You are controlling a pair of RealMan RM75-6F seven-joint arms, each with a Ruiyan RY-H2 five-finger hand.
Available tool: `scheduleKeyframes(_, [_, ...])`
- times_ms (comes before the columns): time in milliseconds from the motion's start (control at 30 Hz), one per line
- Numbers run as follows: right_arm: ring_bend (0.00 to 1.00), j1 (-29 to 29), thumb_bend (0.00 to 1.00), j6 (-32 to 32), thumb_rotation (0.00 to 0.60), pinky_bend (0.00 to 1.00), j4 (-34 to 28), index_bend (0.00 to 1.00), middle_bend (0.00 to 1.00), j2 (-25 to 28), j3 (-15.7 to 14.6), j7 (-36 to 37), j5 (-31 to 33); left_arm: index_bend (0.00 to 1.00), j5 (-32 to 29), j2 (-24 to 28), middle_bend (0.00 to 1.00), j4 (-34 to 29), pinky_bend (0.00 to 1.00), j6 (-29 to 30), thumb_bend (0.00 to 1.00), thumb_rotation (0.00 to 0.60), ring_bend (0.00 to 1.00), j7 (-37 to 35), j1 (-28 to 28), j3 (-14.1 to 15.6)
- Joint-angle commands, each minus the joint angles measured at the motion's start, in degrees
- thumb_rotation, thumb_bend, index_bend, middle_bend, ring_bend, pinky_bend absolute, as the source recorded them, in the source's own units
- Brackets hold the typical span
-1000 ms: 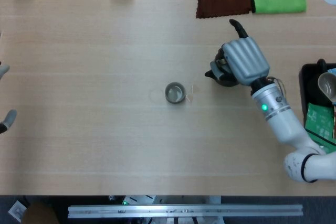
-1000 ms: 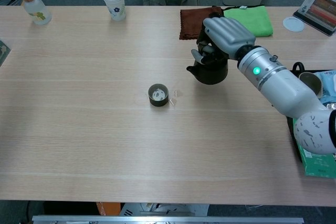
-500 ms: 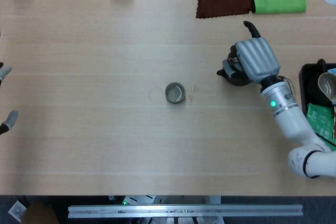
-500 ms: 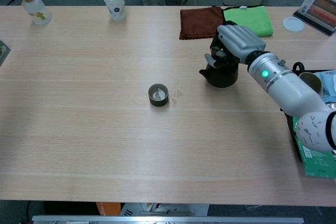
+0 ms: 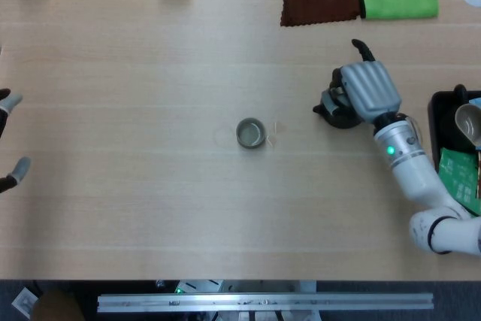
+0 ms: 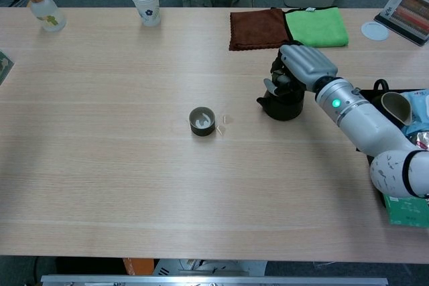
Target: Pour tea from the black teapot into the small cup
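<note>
Chest view shows your right hand point(image 6: 303, 65) grasping the teapot point(image 6: 282, 103) toward the counter's right edge; let go of it on the table, then draw the hand away.

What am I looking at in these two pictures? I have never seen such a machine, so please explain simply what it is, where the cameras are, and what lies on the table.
This is a robot with two arms, each ending in a mechanical hand. Both cameras sit on the robot itself: the head view looks straight down on the wooden table, and the chest view looks across it from lower down.

The right hand grips a black teapot, which seems to stand on the table. To the left of it, apart, stands a small cup, the one meant to receive the tea.

Of the left hand, only fingertips show at the edge of the head view, so its state is unclear.

At the far edge lie a brown cloth and a green cloth, with a paper cup and a small bottle further left.
</note>
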Motion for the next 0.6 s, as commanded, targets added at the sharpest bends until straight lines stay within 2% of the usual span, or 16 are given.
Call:
scheduleKeyframes(33, [0.69, -0.32, 0.43, -0.18, 0.600, 0.06, 0.46, 0.75, 0.62, -0.29, 0.11, 0.54, -0.51, 0.15, -0.08, -0.06, 0.16, 0.05, 0.16, -0.04, 0.22, 0.600, 0.18, 0.01, -0.03, -0.03])
scheduleKeyframes(300, [0.55, -0.86, 0.39, -0.54, 0.600, 0.06, 0.12, 0.58, 0.50, 0.17, 0.26, 1.30, -2.01, 0.15, -0.16, -0.25, 0.16, 0.10, 0.16, -0.26, 0.22, 0.600, 0.18, 0.19, -0.23, -0.10])
scheduleKeyframes(433, [0.43, -1.09, 0.37, -0.70, 0.600, 0.05, -0.22, 0.48, 0.42, 0.48, 0.27, 1.44, -2.51, 0.15, -0.12, -0.30, 0.16, 0.07, 0.16, -0.33, 0.22, 0.600, 0.18, 0.21, -0.32, -0.11])
scheduleKeyframes(600, [0.35, -1.61, 0.28, -0.38, 0.600, 0.03, -0.78, 0.40, 0.36, 1.05, 0.65, 3.53, -3.88, 0.15, -0.24, -0.46, 0.16, 0.23, 0.16, -0.42, 0.22, 0.600, 0.18, 0.21, -0.36, -0.12])
